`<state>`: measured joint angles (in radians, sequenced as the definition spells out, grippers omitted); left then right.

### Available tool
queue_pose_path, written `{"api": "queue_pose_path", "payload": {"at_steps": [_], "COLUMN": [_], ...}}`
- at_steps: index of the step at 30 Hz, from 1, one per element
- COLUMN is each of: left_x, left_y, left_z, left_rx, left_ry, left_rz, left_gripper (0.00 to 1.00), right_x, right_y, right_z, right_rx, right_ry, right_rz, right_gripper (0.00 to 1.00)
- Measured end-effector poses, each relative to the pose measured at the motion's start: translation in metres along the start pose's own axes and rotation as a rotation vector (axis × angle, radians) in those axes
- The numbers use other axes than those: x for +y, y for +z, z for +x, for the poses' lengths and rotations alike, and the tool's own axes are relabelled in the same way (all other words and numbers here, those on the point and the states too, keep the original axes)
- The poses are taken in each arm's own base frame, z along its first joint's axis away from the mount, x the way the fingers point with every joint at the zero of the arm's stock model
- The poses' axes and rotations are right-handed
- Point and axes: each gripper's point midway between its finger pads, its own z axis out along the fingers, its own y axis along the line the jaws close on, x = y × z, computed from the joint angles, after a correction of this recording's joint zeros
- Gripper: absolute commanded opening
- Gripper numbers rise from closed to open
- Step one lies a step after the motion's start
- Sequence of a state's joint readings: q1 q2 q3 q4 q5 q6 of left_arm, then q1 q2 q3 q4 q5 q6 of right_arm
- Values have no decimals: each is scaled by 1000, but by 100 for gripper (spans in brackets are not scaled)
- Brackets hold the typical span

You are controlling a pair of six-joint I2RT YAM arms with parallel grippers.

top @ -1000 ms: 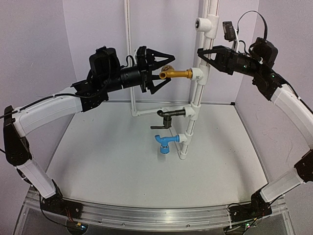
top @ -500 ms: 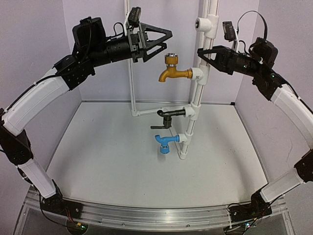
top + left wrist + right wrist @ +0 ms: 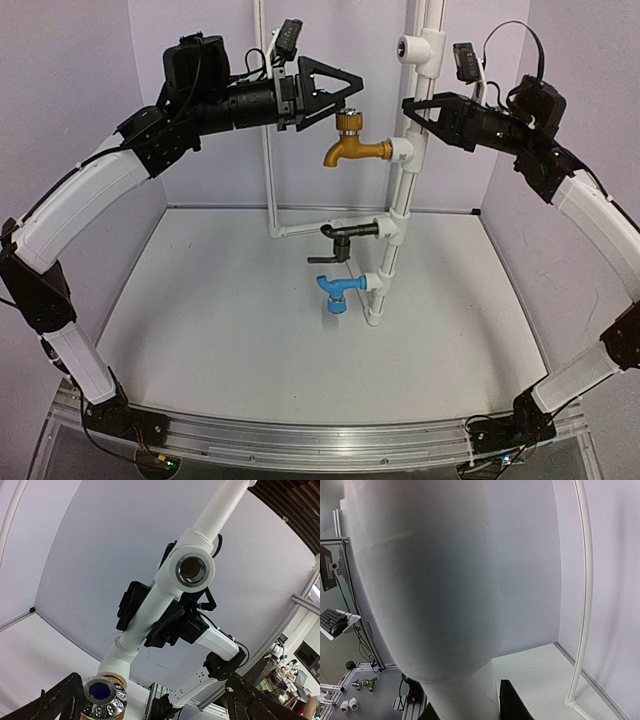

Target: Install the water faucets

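Note:
Three water faucets stick out of the upright white pipe [image 3: 404, 195]: a brass one [image 3: 357, 150] at the top, a black one [image 3: 340, 234] in the middle and a blue one [image 3: 335, 290] at the bottom. My left gripper [image 3: 345, 95] is open just above the brass faucet's cap. In the left wrist view that chrome cap [image 3: 104, 697] sits between the spread fingers [image 3: 59, 701], close to the left one. My right gripper [image 3: 413, 108] is shut on the pipe above the brass faucet. In the right wrist view the pipe [image 3: 435, 580] fills the frame between the right gripper's [image 3: 465, 712] fingers.
An open tee socket [image 3: 409, 47] faces left at the pipe's top. A thin white tube [image 3: 266, 120] rises at the back and joins the pipe low down. The enclosure's walls stand close behind and on both sides. The white floor [image 3: 220, 320] lies under the faucets.
My left gripper came off the end of the brass faucet, rose, then moved right to sit above its cap. The faucet's spout now hangs down. The right arm has not moved.

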<state>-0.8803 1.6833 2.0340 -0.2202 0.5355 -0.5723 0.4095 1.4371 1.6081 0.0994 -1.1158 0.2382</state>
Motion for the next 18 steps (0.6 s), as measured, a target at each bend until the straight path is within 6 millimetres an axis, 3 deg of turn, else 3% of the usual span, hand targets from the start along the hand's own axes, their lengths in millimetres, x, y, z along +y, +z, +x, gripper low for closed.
{"api": "queue_pose_path", "payload": {"at_steps": [9,18], "left_x": [38,10], "left_y": [-5,1], "left_z": [4,8], "left_rx": [-10,44], "left_ry": [-28,-17], "left_rz": [-209,-72], "left_gripper": [98,82], "right_x": [0,0], "right_y": [1,2], "right_z": [0,0], "right_rx": [3,7], "right_ry": [1,1], "right_rz": [-8,-17], "right_gripper": [3,3]}}
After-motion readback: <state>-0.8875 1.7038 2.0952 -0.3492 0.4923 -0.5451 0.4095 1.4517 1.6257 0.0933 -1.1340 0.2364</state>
